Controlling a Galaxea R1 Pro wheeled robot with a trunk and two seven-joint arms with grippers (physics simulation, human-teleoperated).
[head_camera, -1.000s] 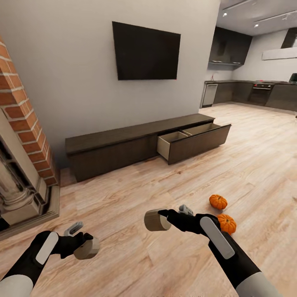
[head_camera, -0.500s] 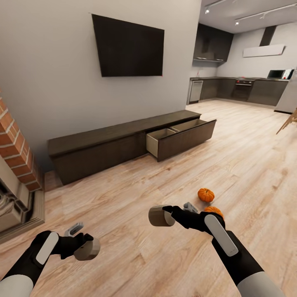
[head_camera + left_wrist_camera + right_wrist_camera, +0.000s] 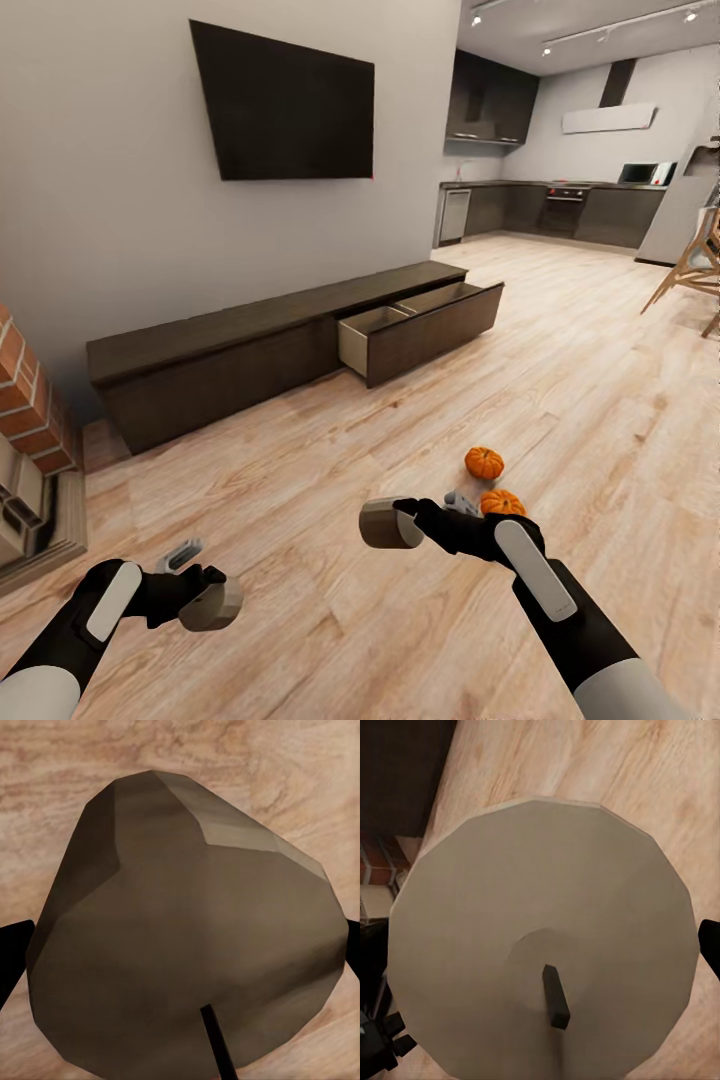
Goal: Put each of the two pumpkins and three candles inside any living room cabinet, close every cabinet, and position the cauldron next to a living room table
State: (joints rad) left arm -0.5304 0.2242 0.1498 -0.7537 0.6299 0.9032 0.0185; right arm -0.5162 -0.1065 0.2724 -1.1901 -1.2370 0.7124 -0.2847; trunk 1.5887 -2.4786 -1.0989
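Two candles are in hand: the left gripper (image 3: 205,598) is closed around one candle (image 3: 213,606) at about 7 o'clock in the head view, and the right gripper (image 3: 405,520) clamps another candle (image 3: 381,524) near 6 o'clock. Two pumpkins (image 3: 484,462) (image 3: 503,502) sit on the wooden floor (image 3: 560,400) at roughly 4 o'clock, the nearer one partly behind the right arm. At 11 o'clock the long dark cabinet (image 3: 230,360) stands against the wall under a TV (image 3: 283,105), its right drawer (image 3: 425,325) pulled open.
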